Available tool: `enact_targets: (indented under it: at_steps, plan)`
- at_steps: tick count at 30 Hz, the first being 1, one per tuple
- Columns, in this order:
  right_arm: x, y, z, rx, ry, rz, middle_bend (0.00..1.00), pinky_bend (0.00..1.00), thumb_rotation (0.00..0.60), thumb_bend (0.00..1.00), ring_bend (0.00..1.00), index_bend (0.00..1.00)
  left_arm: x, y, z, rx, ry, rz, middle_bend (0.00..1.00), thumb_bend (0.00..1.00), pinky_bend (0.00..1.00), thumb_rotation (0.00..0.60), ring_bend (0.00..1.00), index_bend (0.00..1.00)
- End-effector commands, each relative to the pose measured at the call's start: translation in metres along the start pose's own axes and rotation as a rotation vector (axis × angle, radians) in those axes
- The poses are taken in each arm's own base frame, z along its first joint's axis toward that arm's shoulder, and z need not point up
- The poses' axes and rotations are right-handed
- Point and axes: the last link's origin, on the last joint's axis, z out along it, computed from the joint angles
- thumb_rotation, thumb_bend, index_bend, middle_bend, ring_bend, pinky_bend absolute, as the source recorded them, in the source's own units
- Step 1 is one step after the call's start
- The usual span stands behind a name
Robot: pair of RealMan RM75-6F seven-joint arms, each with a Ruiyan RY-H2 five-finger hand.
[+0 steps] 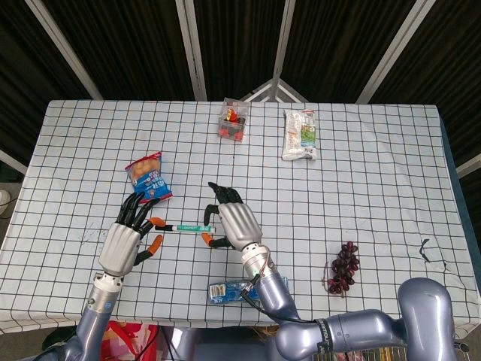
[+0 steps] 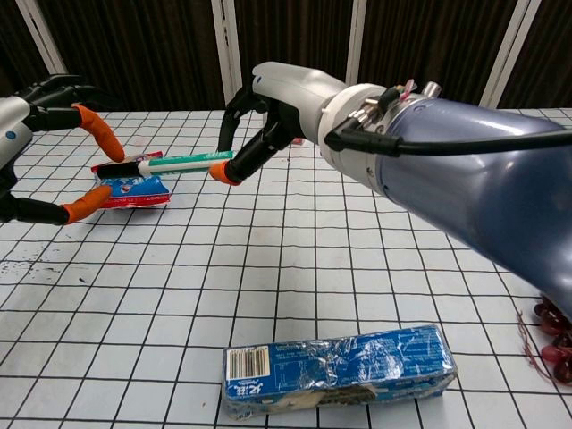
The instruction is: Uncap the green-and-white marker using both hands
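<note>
The green-and-white marker (image 1: 186,227) (image 2: 183,163) is held level above the table, its black cap (image 2: 113,168) pointing to the left. My right hand (image 1: 234,224) (image 2: 288,100) pinches the marker's right end between the thumb and a finger. My left hand (image 1: 125,245) (image 2: 36,147) is at the cap end with its fingers spread. Its orange fingertips (image 2: 93,134) sit above and below the cap without closing on it.
A blue snack bag (image 1: 149,179) (image 2: 134,188) lies just behind the marker. A blue wrapped box (image 1: 244,289) (image 2: 335,371) lies near the front edge. Dark grapes (image 1: 344,268) sit front right. A white packet (image 1: 301,135) and a clear box (image 1: 234,120) lie far back.
</note>
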Motion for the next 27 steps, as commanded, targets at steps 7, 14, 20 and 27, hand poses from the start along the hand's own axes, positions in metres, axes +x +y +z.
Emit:
enact_targets:
  at_steps: [7,14,20,27]
  plan:
    - [0.0015,0.0044,-0.0009,0.000,-0.007,0.014,0.02,0.00,0.600,0.48,0.05,0.83,-0.0024,0.0004,0.0024,0.003,0.013,0.004,0.15,0.47,0.00,0.600,0.00,0.46]
    - [0.0017,0.0057,-0.0014,0.003,-0.012,0.018,0.02,0.00,0.600,0.48,0.05,0.83,-0.0048,-0.0007,0.0032,0.006,0.015,0.013,0.16,0.47,0.00,0.600,0.00,0.47]
    - [0.0013,0.0051,-0.0016,0.006,-0.013,0.017,0.02,0.00,0.600,0.48,0.05,0.84,-0.0076,-0.0020,0.0034,0.011,0.011,0.012,0.16,0.47,0.00,0.600,0.00,0.47]
    - [0.0004,0.0052,-0.0011,0.005,-0.014,0.020,0.02,0.00,0.600,0.48,0.05,0.84,-0.0093,-0.0025,0.0037,0.012,0.009,0.009,0.18,0.48,0.00,0.600,0.00,0.50]
